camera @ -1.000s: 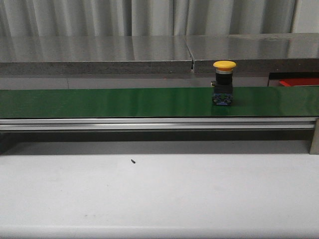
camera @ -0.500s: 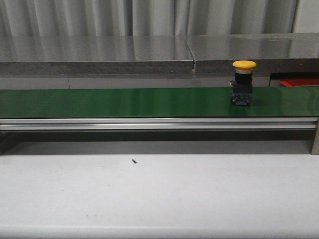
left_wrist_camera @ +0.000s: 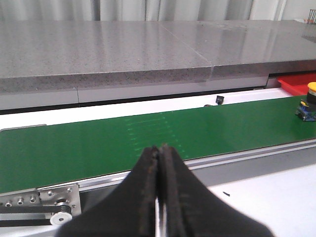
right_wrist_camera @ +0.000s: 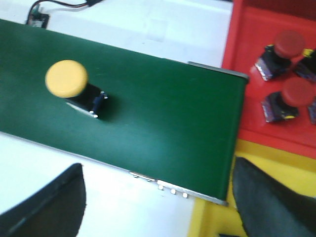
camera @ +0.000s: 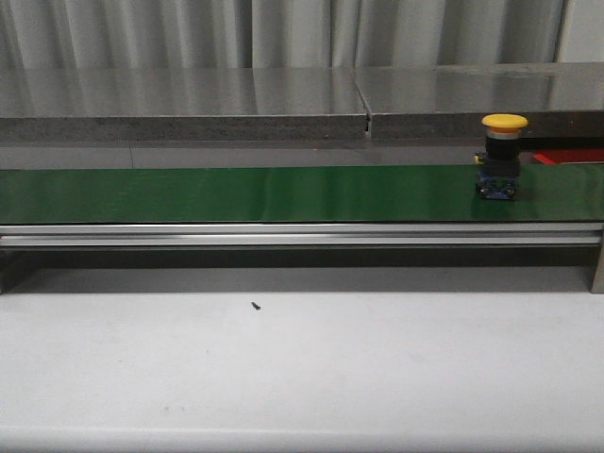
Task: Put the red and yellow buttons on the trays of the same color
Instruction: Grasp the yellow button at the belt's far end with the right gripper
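A yellow-capped button [camera: 501, 157] stands upright on the green conveyor belt [camera: 236, 193], near its right end; it also shows in the right wrist view [right_wrist_camera: 69, 81] and small in the left wrist view [left_wrist_camera: 310, 94]. The red tray [right_wrist_camera: 276, 74] lies past the belt's end and holds red buttons [right_wrist_camera: 289, 43]. Beside it lies the yellow tray [right_wrist_camera: 222, 217]. My right gripper [right_wrist_camera: 158, 202] hangs open above the belt's end, nothing between its fingers. My left gripper [left_wrist_camera: 159, 150] is shut and empty, held level short of the belt's near rail.
A grey stone-like shelf [camera: 189, 99] runs behind the belt. The white table [camera: 302, 368] in front carries a small black speck [camera: 255, 305]. A small sensor with wires [right_wrist_camera: 38, 19] sits on the belt's far side.
The yellow button has ridden the belt to the right, from about the middle-right toward the belt's right end. Neither gripper shows in the earlier frames.
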`<state>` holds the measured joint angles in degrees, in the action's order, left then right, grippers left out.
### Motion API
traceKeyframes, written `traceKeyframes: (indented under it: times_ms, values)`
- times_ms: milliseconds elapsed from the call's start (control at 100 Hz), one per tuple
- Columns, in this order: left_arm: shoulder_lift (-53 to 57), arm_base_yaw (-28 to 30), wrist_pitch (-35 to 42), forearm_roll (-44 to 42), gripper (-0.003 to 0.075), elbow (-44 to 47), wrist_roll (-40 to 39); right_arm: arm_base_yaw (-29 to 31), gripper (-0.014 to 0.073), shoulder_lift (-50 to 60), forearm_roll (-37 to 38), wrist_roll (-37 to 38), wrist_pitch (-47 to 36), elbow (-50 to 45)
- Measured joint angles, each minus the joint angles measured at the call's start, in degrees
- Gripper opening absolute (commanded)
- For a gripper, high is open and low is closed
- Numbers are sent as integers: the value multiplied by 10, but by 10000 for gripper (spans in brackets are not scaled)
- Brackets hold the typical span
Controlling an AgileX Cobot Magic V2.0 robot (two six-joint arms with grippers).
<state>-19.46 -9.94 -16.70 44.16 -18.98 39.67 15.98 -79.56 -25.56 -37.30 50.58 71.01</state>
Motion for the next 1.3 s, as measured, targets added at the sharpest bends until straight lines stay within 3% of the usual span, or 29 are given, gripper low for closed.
traceKeyframes:
  times_ms: [350, 970, 1110, 1300]
  values:
    - [0, 0, 0, 0, -19, 0, 0, -72, 607, -93, 0, -30, -52, -1]
    - [0, 0, 0, 0, -19, 0, 0, -84, 594, -195, -7, -47, -147, 3]
    - [0, 0, 0, 0, -19, 0, 0, -84, 482, -210, -9, -49, -153, 21]
    - [0, 0, 0, 0, -19, 0, 0, -84, 127, -220, -9, -48, -149, 28]
